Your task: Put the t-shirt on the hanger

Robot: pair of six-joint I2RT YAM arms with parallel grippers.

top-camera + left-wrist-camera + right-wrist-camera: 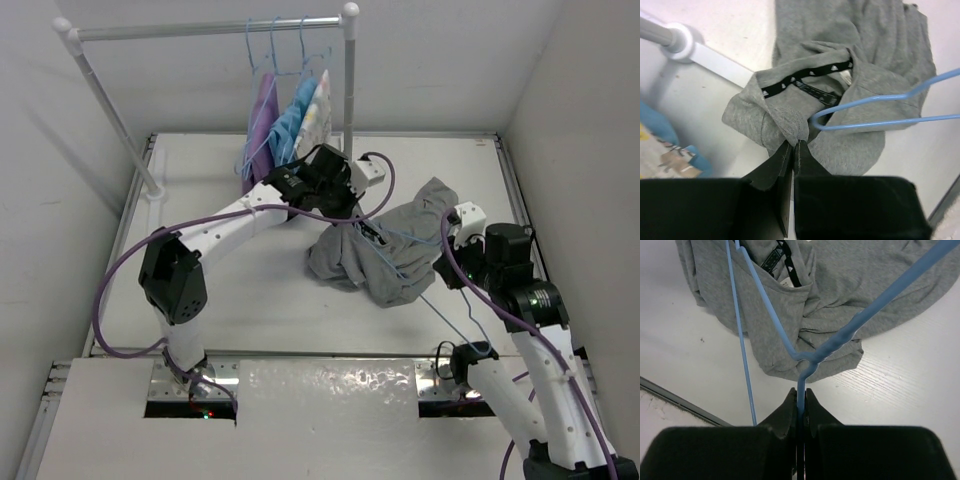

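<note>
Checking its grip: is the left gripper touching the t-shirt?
Touching. The left wrist view shows the left gripper shut on a pinched fold of the t-shirt.

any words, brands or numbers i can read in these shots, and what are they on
No text reads as words or numbers in any view.
Black neck tape inside the collar of the grey t-shirt: a repeated row of small white marks, too small to read.
Black label just below that tape: faint print, too blurred to read.
The right wrist view shows part of the same tape, also too small to read.
</note>
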